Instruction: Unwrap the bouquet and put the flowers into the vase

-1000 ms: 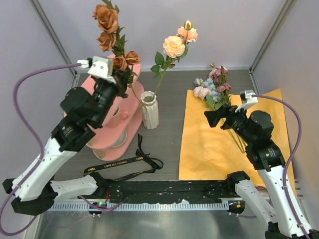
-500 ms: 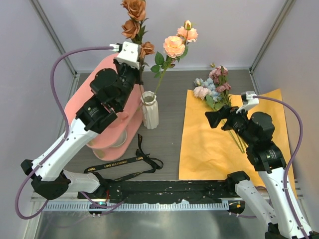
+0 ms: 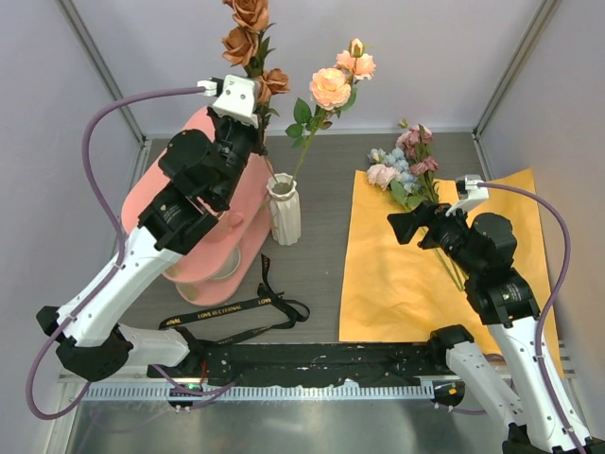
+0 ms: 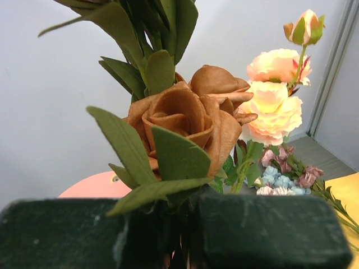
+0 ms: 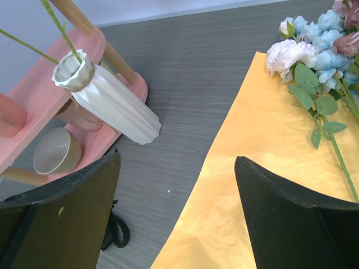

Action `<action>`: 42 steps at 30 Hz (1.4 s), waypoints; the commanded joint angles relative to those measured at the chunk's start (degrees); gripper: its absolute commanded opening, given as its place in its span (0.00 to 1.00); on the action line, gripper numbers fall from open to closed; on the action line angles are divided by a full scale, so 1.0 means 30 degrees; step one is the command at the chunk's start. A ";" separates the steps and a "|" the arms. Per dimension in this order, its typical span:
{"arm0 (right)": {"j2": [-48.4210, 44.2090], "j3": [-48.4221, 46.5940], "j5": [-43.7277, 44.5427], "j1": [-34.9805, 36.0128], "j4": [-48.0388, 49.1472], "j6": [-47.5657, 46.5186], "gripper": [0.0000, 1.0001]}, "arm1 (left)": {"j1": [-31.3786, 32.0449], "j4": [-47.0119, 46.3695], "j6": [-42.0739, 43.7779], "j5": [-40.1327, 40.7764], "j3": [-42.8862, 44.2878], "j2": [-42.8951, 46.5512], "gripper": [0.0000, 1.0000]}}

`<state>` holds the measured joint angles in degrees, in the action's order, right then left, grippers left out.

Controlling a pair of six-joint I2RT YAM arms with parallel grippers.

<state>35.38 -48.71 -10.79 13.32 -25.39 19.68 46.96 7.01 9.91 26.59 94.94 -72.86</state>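
Note:
The white ribbed vase (image 3: 284,210) (image 5: 106,95) stands beside the pink shelf, with a peach rose stem (image 3: 330,87) (image 4: 275,106) in it. My left gripper (image 3: 244,130) (image 4: 188,235), raised above and left of the vase, is shut on the stem of a brown rose sprig (image 3: 248,33) (image 4: 185,117). In the right wrist view two green stems (image 5: 56,28) run into the vase mouth. The bouquet is undone: its orange paper (image 3: 416,274) (image 5: 269,168) lies flat with pink, blue and mauve flowers (image 3: 402,165) (image 5: 314,56) on its far corner. Over the paper's left part my right gripper (image 3: 408,225) (image 5: 176,207) hangs open and empty.
The black printed ribbon (image 3: 236,312) lies loose on the table in front of the vase. A pink shelf (image 3: 203,255) stands left of the vase, with a beige cup (image 5: 56,150) inside. Grey walls close the back and both sides.
My left arm has shifted a little to the right over the shelf, carrying the brown roses along. The right arm has stayed put.

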 commanded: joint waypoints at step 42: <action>0.4582 -0.0053 0.2599 0.0012 -0.2698 -0.3739 0.85 | -0.0097 0.7806 -0.8695 -1.4114 -0.7266 0.9870 1.00</action>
<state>45.56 -47.05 -6.92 13.32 -29.26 16.71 46.76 29.58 -14.66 5.15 76.99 -48.03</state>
